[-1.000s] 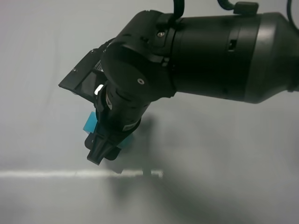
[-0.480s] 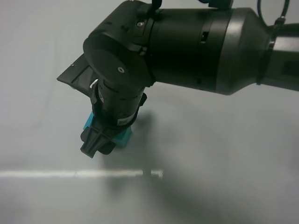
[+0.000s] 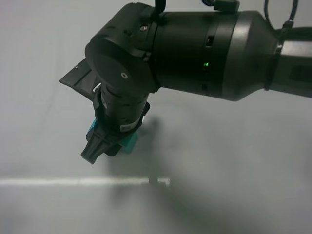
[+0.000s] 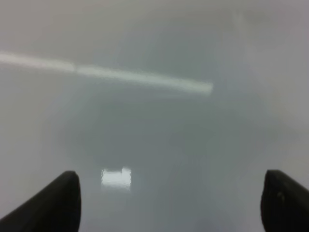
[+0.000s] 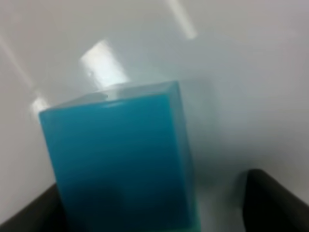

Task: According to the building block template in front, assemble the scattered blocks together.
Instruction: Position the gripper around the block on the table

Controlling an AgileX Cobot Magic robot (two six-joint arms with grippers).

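Right hand (image 3: 100,152) spread astride the cyan block (image 5: 116,164), gap on one side; block square-edged, no long axis evident. Open desk (image 3: 234,170) at right. Left hand (image 4: 169,205) spread.

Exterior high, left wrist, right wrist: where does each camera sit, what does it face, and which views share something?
Exterior high: overhead, looking down at the table; right arm and right end effector over the cyan-blue block.
Left wrist: facing the table; left end effector open.
Right wrist: close on that same block, shared with exterior high; fingers flank it.
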